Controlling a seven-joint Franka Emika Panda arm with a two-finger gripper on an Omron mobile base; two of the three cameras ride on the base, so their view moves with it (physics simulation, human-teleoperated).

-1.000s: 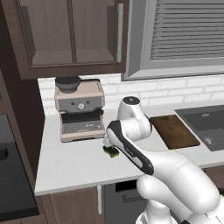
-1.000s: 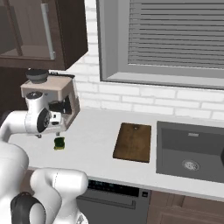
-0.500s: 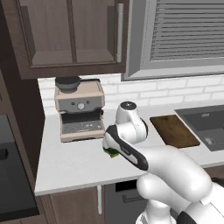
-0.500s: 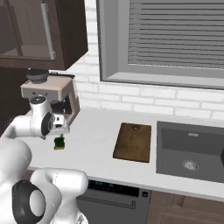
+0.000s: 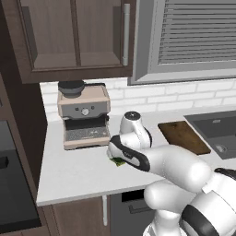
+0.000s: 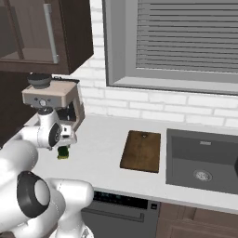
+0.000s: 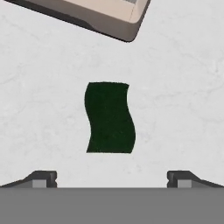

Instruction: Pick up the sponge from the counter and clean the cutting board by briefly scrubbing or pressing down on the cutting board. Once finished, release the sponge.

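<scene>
Two fingers (image 7: 111, 178) spread wide, empty, above sponge (image 7: 109, 118), coffee machine (image 7: 94, 15) cut off

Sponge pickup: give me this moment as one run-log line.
phase: approach | gripper: open, above sponge | sponge: flat on counter, not held | cutting board: untouched

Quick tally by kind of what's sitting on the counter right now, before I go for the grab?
Sponge: 1
Cutting board: 1
Coffee machine: 1
Total: 3
</scene>
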